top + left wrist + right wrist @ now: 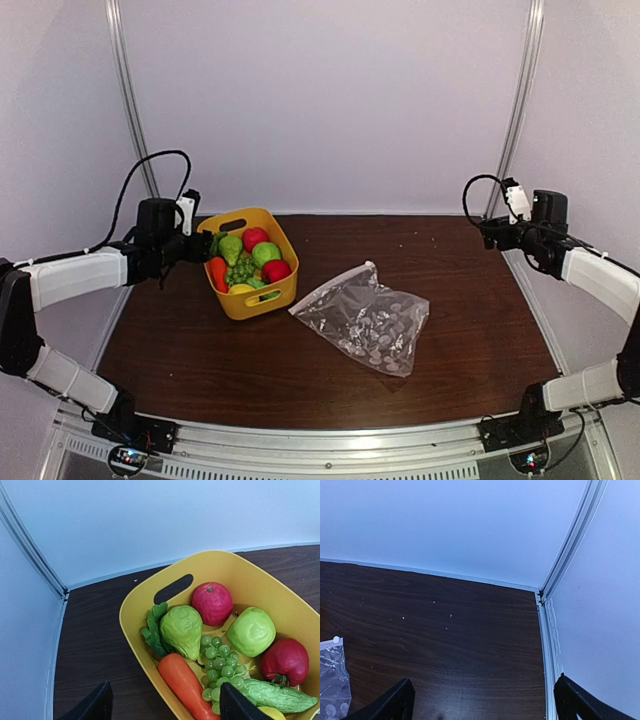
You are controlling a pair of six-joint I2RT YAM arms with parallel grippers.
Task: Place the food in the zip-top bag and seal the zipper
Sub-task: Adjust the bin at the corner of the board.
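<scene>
The food lies in a yellow basket (236,301) at the back left: an orange carrot (187,685), a green pear (181,630), grapes (222,665), a green apple (251,631), two red fruits (212,602) and a cucumber (277,695). My left gripper (205,243) hovers open at the basket's left rim, its fingers astride the rim and the carrot (165,705), holding nothing. The clear zip-top bag (365,320) lies flat mid-table, and the zipper (332,288) runs along its upper left edge. My right gripper (487,232) is open over bare table at the back right (485,700).
White enclosure walls and metal corner posts (130,95) close in the dark wooden table (300,385). The right wall rail (545,645) runs close beside my right gripper. A corner of the bag (332,680) shows at the left of the right wrist view.
</scene>
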